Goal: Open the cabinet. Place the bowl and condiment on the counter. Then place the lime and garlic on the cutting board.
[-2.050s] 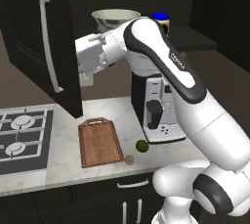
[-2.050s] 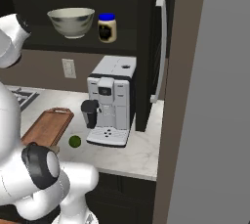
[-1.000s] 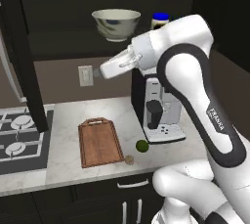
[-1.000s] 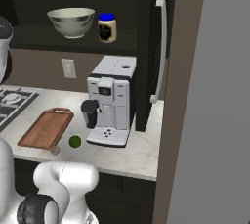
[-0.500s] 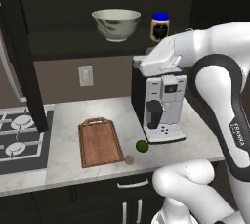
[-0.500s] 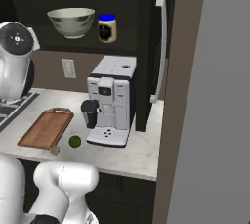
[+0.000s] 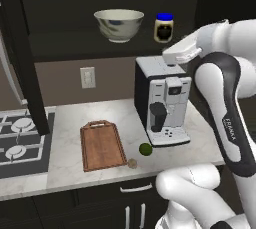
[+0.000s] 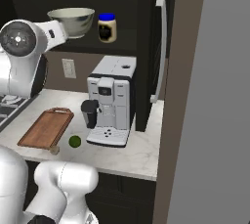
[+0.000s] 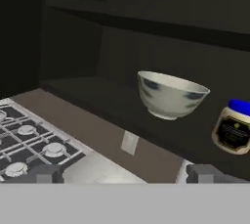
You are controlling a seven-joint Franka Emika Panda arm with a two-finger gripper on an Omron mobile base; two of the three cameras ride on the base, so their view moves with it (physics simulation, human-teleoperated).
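The cabinet [image 7: 21, 48] stands open, both dark doors swung wide. On its shelf sit the cream bowl [image 7: 119, 24] and, right of it, the blue-lidded condiment [image 7: 163, 27]. In the hand view my gripper [image 9: 125, 175] is open with nothing between its fingers. It faces the bowl [image 9: 171, 94] and the condiment [image 9: 234, 127] from a distance. Below, on the counter [image 7: 67, 118], lies the cutting board [image 7: 102, 144]. The lime [image 7: 145, 149] and the garlic [image 7: 132, 163] rest on the stone just right of it. My arm rises above the coffee machine at shelf height.
A white coffee machine [image 7: 161, 100] stands on the counter under the shelf, right of the board. A gas stove [image 7: 20, 143] lies at the left. The right cabinet door [image 8: 158, 52] juts out with its long handle. A wall socket [image 7: 87, 77] is behind the board.
My arm has swung from the left door across to the right, over the coffee machine. The left door now stands wide. The gripper has stayed open.
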